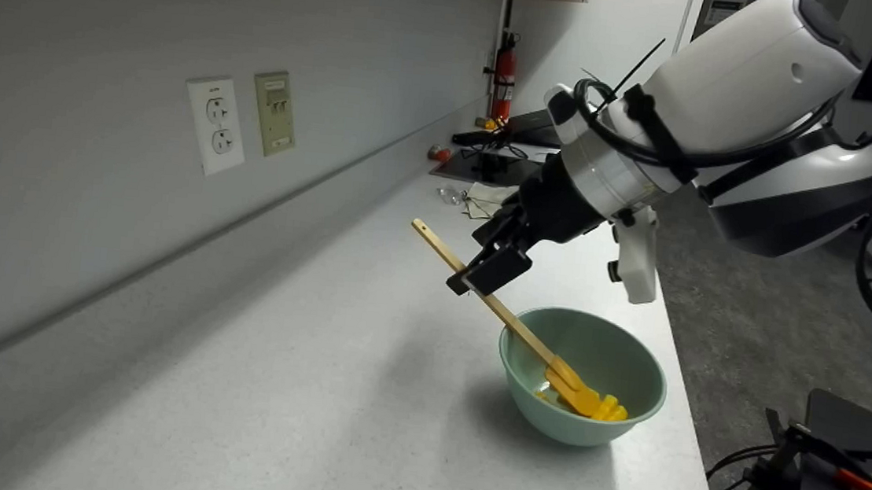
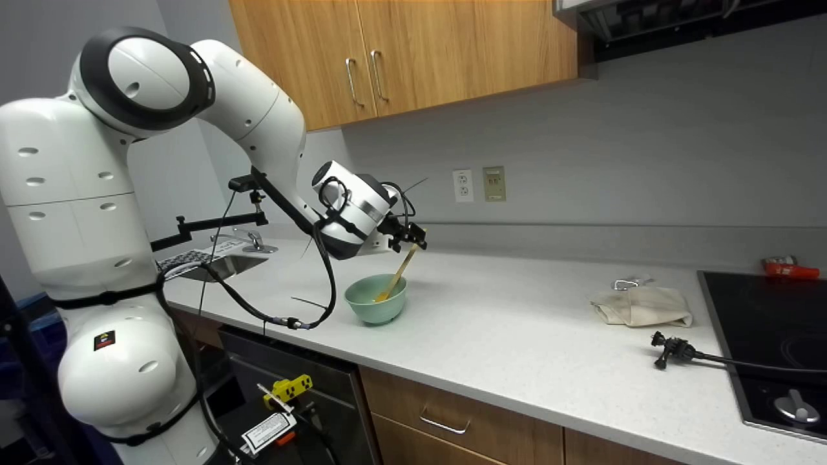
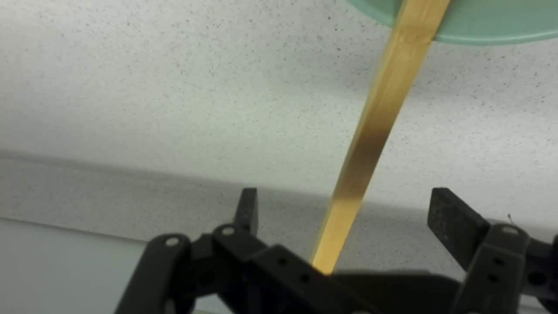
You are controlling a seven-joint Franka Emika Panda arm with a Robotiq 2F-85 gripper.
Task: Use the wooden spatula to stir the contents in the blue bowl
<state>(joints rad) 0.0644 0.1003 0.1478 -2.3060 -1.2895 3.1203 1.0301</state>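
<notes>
Your gripper (image 3: pixel 344 192) stands with its two fingers spread wide, and in the wrist view you can see bare space on each side of the wooden spatula (image 3: pixel 377 126), whose handle passes between them, apart from both fingertips. Whether the handle touches the base of the gripper you cannot tell, since that stretch is hidden. You have the spatula slanting out of the blue bowl (image 1: pixel 573 432), its handle crossing the rim and its upper end, pierced by a small hole, jutting past your fingers toward the wall (image 1: pixel 149 7). Inside the bowl, its orange-yellow blade lies low, with the heap of yellow bits (image 1: pixel 611 409) right at the tip. Your bowl sits upright on the white counter (image 1: pixel 271 420), near the front edge, and in both exterior views the gripper hangs higher than it, off toward the wall. On that wall you have a white outlet (image 1: pixel 215 125) beside a beige wall plate (image 1: pixel 275 113). Farther along the counter, in an exterior view, you can see a folded cloth (image 2: pixel 643 307) lying near the black stovetop (image 2: pixel 762 323), and at the opposite end a metal sink (image 2: pixel 236 265).
</notes>
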